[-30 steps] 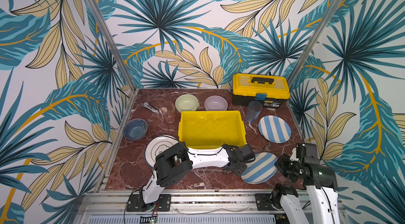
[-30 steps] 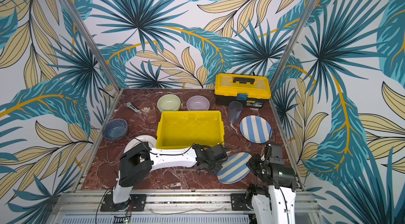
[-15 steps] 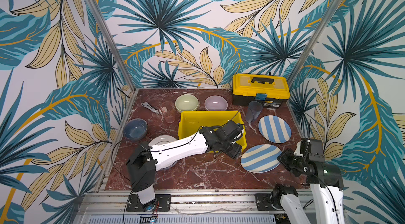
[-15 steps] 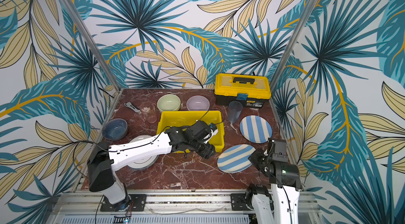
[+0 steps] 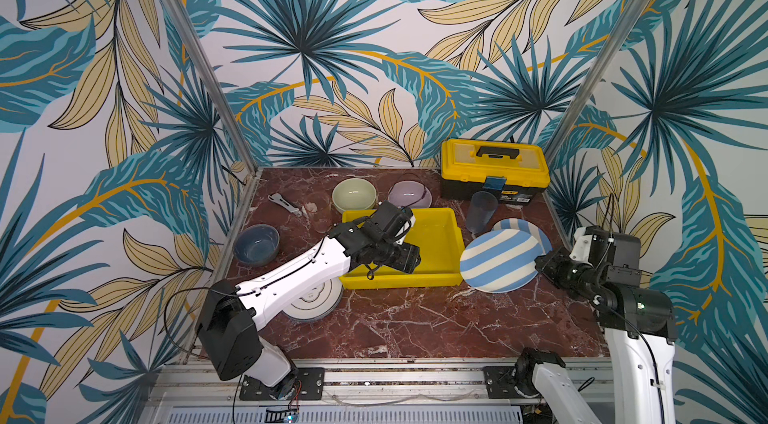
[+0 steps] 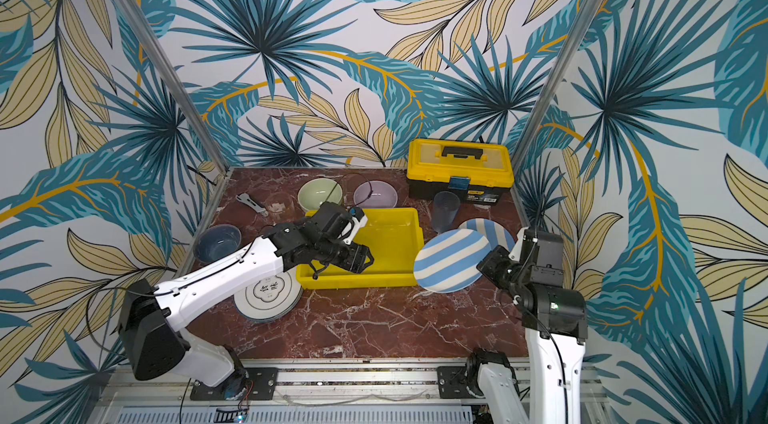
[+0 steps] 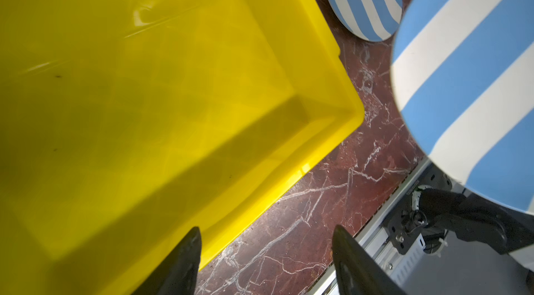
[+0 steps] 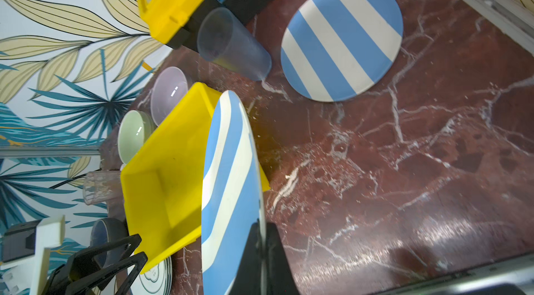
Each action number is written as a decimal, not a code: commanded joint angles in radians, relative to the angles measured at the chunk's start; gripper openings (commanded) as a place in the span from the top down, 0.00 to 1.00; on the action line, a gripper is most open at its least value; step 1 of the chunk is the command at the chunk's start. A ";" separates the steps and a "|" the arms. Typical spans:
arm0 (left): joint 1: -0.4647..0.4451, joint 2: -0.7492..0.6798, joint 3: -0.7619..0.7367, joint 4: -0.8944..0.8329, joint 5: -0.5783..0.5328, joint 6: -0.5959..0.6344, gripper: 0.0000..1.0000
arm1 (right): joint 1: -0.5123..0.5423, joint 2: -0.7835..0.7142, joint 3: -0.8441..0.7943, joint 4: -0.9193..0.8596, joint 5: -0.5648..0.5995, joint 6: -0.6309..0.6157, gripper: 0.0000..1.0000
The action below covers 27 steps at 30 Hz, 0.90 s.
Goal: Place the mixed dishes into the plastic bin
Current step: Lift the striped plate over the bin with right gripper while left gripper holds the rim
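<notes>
Right, my right gripper [image 8: 261, 235] is clamped on the rim of a striped plate [image 5: 498, 262], tilted in the air just beside the yellow bin [image 5: 442, 231]; my left gripper [image 7: 266, 231] hangs over the bin's front edge, jaws apart, empty.

Left gripper [image 5: 409, 258]: I have it over the shallow bright yellow plastic bin [image 5: 440, 231], near-middle part.
Right gripper [image 5: 539, 266]: I grip a blue-and-cream striped round plate [image 5: 496, 262], tilted, beside the bin's right end.
</notes>
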 commanded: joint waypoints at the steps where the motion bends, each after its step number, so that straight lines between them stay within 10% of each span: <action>1: 0.047 -0.060 -0.025 -0.029 -0.021 0.004 0.27 | 0.001 0.042 0.017 0.145 -0.084 -0.001 1.00; 27: 0.357 -0.272 -0.327 -0.041 -0.210 -0.092 0.33 | 0.512 0.524 0.106 0.558 0.076 -0.042 1.00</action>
